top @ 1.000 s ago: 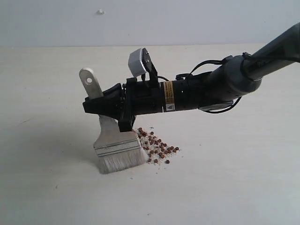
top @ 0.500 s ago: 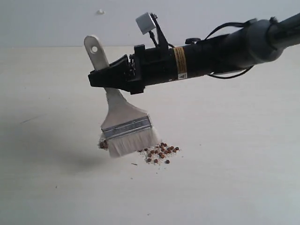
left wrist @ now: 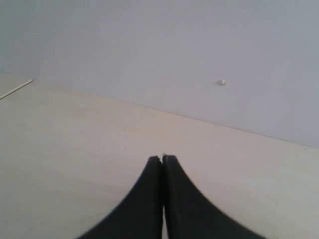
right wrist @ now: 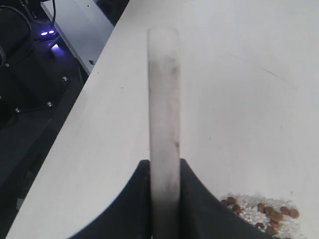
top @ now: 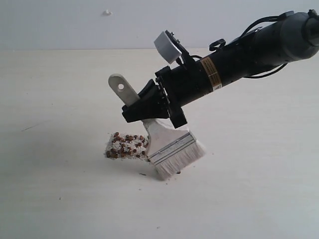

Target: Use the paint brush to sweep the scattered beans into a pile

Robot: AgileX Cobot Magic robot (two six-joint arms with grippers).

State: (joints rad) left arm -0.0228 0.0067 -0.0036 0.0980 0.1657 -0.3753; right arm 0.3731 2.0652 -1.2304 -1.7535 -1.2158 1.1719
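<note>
The paint brush [top: 169, 144] has a pale wooden handle, a silver ferrule and off-white bristles that touch the table. My right gripper [top: 142, 108] is shut on its handle [right wrist: 163, 99], which leans up to the left. The beans [top: 127, 146], small and reddish-brown, lie bunched among whitish crumbs just left of the brush head and behind it. Some of these beans [right wrist: 264, 211] show beside the jaws in the right wrist view. My left gripper [left wrist: 162, 158] is shut with nothing in it, over bare table, and is not in the exterior view.
A pale wooden table [top: 60, 99] meets a light wall [top: 75, 20] at the back. A few dark specks [top: 143, 174] lie in front of the brush. The table's edge [right wrist: 94, 84] drops off to dark equipment [right wrist: 35, 74] in the right wrist view.
The brush was lifted from the left of the beans and set down on their right side. The beans lie where they did, but the brush now hides those on the right instead of those on the left.
</note>
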